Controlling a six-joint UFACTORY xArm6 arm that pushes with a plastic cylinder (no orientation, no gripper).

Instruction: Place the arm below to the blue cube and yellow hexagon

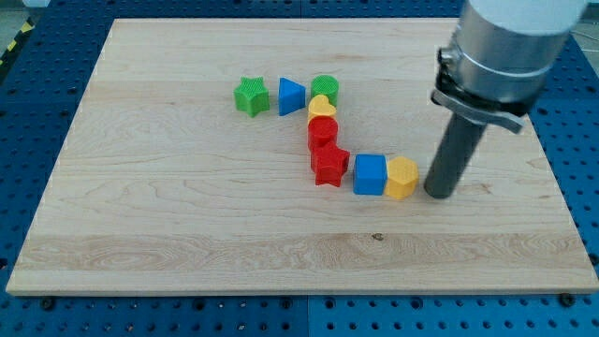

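The blue cube (370, 174) and the yellow hexagon (401, 178) sit side by side, touching, right of the board's middle. My tip (438, 193) rests on the board just to the right of the yellow hexagon, very close to it or touching it, level with its lower edge. The rod rises from there to the arm's grey body at the view's top right.
A red star (329, 167) touches the blue cube's left. Above it stand a red block (323, 133), a yellow heart (322, 107) and a green round block (326, 88). A blue triangle (291, 97) and a green star (251, 95) lie further left.
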